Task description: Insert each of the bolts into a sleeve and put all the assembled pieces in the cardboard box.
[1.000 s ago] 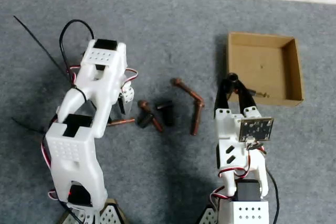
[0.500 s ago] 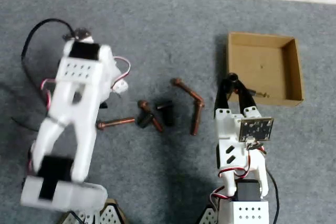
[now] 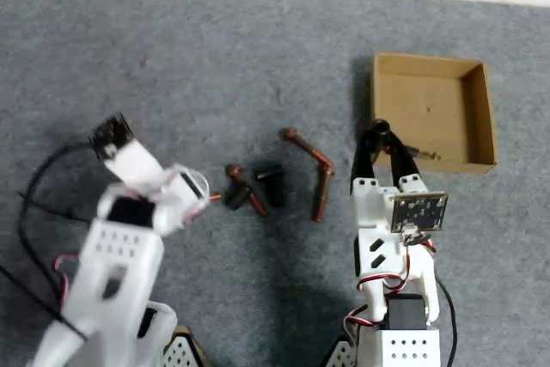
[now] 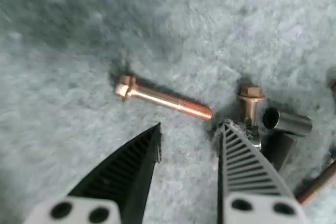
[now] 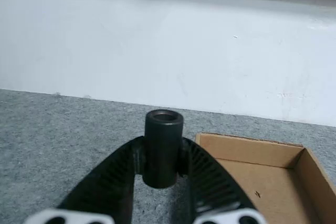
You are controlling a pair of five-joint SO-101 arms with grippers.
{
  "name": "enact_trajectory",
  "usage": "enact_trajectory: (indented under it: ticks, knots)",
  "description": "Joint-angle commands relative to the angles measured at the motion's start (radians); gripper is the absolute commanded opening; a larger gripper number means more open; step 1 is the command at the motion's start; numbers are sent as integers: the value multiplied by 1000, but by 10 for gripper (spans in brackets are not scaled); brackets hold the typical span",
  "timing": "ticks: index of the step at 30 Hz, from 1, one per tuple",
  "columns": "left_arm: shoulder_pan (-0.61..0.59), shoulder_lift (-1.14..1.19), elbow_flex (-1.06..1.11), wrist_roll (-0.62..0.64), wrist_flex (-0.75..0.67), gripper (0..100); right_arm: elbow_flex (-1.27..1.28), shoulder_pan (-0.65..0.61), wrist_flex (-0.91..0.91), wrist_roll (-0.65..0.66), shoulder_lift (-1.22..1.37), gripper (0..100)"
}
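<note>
My left gripper (image 4: 190,129) is open and hovers just above the grey carpet. A copper bolt (image 4: 163,98) lies flat a little beyond its fingertips. Close to one finger a second bolt (image 4: 250,103) lies beside two black sleeves (image 4: 287,121). In the high view the left arm (image 3: 129,212) covers most of the first bolt. My right gripper (image 5: 163,161) is shut on an upright black sleeve (image 5: 164,148) held above the carpet. It hangs next to the near left corner of the cardboard box (image 3: 427,60), and the sleeve (image 3: 379,129) shows at its tip.
Between the arms lie a short bolt (image 3: 236,176), two black sleeves (image 3: 271,182) and two long copper bolts (image 3: 307,148), one angled against the other. A white wall (image 5: 168,40) rises behind the table's far edge. The box (image 5: 247,145) holds a bolt in a sleeve.
The left arm has turned and risen a little over the loose bolt. The right arm and its sleeve have not moved.
</note>
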Motion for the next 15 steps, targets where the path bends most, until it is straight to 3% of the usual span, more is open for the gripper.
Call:
enact_trajectory:
  ticks: [1, 7, 15]
  knots:
    - [36, -170, 213, 25, -178, 171, 122, -10, 2, 8, -19, 6]
    - [33, -228, 317, 26, -244, 171, 122, -39, 4, 8, -19, 6]
    - [33, -104, 229, 83, -250, 171, 122, -41, 4, 8, -19, 6]
